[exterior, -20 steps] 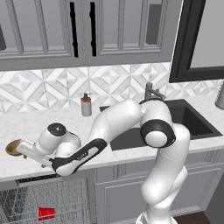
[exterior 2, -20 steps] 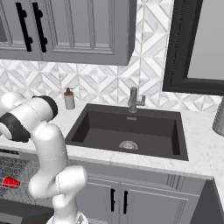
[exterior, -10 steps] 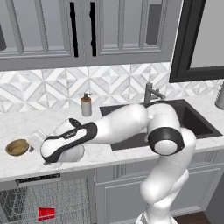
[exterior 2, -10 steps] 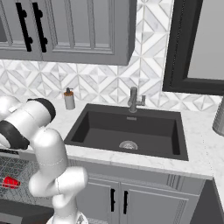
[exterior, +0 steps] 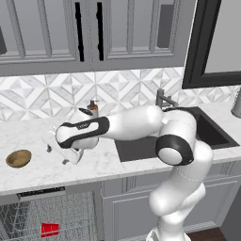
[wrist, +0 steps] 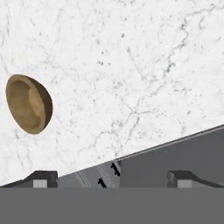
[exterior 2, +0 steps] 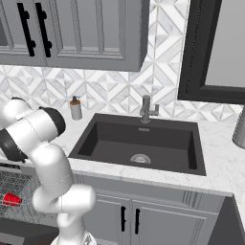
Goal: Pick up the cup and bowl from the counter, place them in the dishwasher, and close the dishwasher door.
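- The cup (exterior: pixel 50 229) is already being carried by the dishwasher (exterior: pixel 42 220) rack, lying on its side among the wires.
- The bowl (exterior: pixel 19 158) is being left on the counter (exterior: pixel 108 162), beside the gripper (exterior: pixel 56 154), untouched.
- The jaws are being held wide apart, with nothing between them.
- The dishwasher door is being left open; loading the bowl and closing are being judged as remaining.

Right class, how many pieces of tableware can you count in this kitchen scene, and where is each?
2. The bowl sits on the counter, left of the arm. The cup lies in the open dishwasher rack. Others may be hidden.
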{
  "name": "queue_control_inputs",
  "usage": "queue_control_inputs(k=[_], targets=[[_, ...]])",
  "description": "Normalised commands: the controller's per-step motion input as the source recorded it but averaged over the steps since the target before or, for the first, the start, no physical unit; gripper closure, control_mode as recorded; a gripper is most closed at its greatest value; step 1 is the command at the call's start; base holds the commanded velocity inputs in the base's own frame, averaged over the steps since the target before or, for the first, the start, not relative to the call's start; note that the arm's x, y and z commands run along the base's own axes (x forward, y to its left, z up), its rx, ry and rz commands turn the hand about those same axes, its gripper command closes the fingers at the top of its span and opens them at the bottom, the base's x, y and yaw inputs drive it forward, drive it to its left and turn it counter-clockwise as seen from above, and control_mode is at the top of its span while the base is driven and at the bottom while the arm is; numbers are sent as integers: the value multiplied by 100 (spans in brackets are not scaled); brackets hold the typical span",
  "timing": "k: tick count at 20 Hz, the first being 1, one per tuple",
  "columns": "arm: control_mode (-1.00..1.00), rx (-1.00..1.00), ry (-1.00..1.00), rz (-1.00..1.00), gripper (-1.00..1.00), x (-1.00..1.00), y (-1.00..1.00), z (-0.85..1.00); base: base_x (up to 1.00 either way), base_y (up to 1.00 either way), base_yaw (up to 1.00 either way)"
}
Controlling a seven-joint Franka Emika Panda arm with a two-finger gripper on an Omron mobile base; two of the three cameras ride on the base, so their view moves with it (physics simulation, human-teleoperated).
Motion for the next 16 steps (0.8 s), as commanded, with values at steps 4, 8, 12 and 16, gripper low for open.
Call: queue_control_inputs(k=[4, 8, 12, 16], targets=[[-100, -22, 14, 0, -100, 53, 36, 62, 0, 0, 0], [-100, 0, -6, 1, -100, 8, -1, -7, 0, 0, 0], [-100, 0, -17, 9, -100, 4, 21, -29, 0, 0, 0], [-100, 3, -12, 10, -100, 17, 26, -56, 0, 0, 0]])
